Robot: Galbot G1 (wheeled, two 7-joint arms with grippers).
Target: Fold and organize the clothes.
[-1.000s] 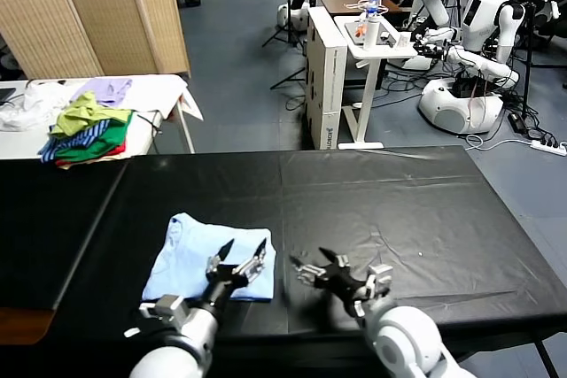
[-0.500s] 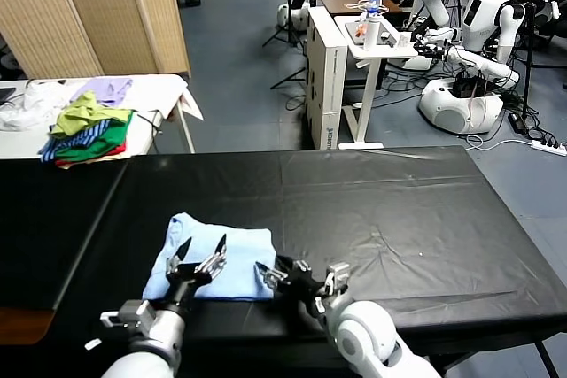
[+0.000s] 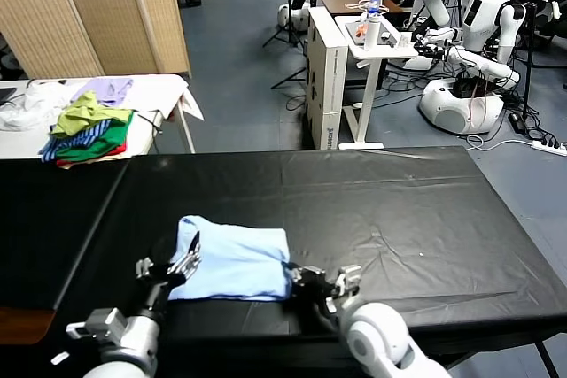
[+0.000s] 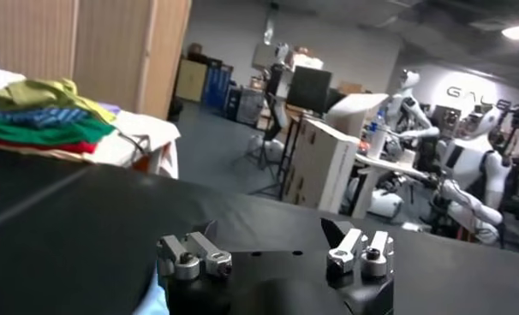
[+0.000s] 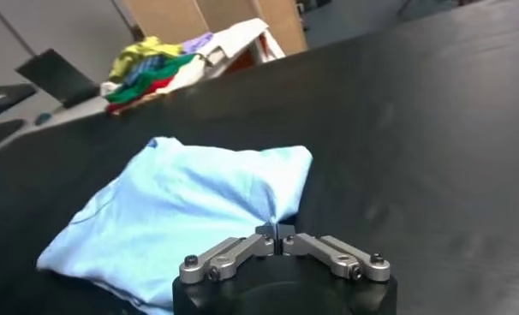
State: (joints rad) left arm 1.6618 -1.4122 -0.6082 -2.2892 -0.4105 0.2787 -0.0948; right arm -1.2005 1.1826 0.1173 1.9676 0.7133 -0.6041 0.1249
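Note:
The clothes, a light-blue T-shirt (image 3: 235, 261), lie folded on the black table (image 3: 390, 210) near its front edge. My right gripper (image 3: 294, 274) is at the middle of the shirt's right edge, shut on a pinch of the blue fabric. In the right wrist view the gripper (image 5: 277, 232) has its jaws together on the shirt (image 5: 174, 214), and the cloth puckers toward them. My left gripper (image 3: 170, 263) sits at the shirt's left edge, open. In the left wrist view the gripper (image 4: 275, 241) holds nothing, and a sliver of the blue shirt (image 4: 154, 301) shows beside it.
A pile of green, red, striped and lilac garments (image 3: 87, 123) lies on a white table at the back left, beside a folding screen (image 3: 97, 6). A white cart (image 3: 350, 77) and other robots (image 3: 478, 50) stand beyond the table's far edge.
My right gripper moved left to the middle of the shirt's right edge and shut on the fabric. The shirt shifted slightly right. My left gripper moved left to the shirt's left edge, staying open.

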